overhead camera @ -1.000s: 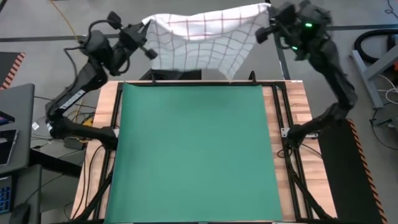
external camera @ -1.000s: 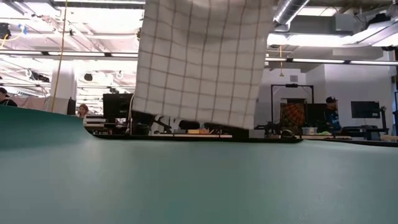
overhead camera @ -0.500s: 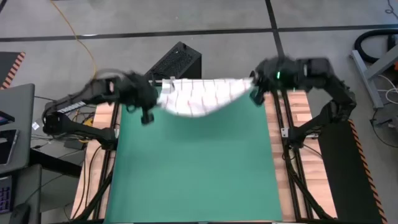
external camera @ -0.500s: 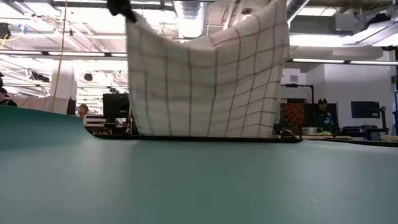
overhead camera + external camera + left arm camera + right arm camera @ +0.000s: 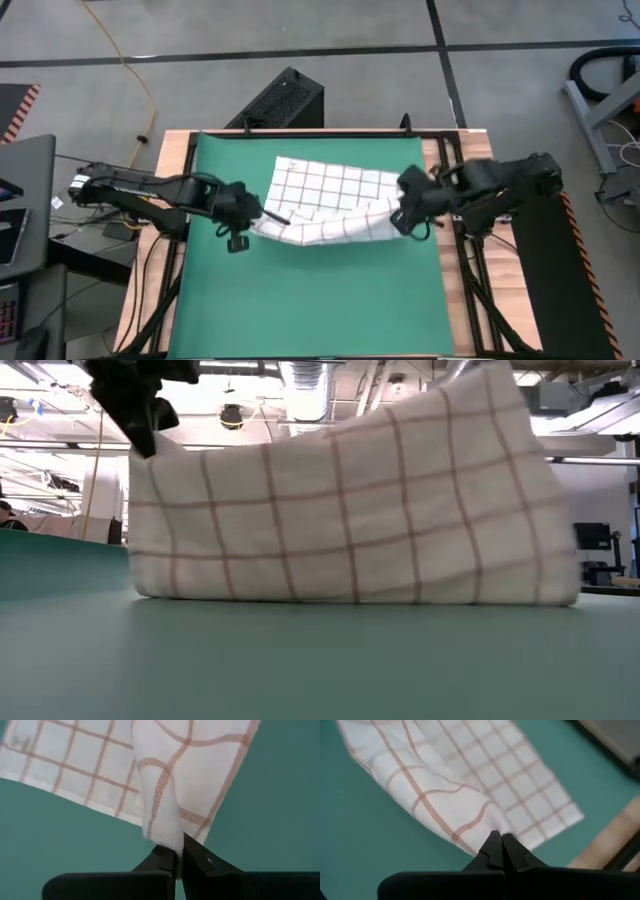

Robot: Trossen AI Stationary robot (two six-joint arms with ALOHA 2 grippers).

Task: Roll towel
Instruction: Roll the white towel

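The towel [image 5: 330,195], white with thin red-brown grid lines, lies across the far half of the green mat [image 5: 310,300]. Its far part lies flat on the mat, and its near edge is held up at both ends. My left gripper [image 5: 258,212] is shut on the towel's near left corner. My right gripper [image 5: 400,215] is shut on the near right corner. In the low view the towel [image 5: 350,510] stands like a wall with its bottom on the mat, sagging between the two held corners. My left gripper pinches the towel's near left corner [image 5: 167,840] between its two fingers, bunched into a small fold. The fingers slant down from the table's left. The corner is held above the mat and the cloth falls away from it. My right gripper pinches the towel's near right corner [image 5: 496,827] between its two fingers. The fingers slant down from the table's right. The corner is lifted off the mat, and the cloth spreads from it down to the mat, slack with soft folds.
The near half of the green mat [image 5: 310,310] is bare. Wooden table strips with black rails [image 5: 470,290] run along both sides of the mat. A black box [image 5: 285,98] stands on the floor beyond the far edge.
Both grippers have come down from beyond the table's far edge toward its near edge, tipping downward and staying shut on the towel's corners. The towel, which hung free in the air behind the table, now has its lower part laid on the mat.
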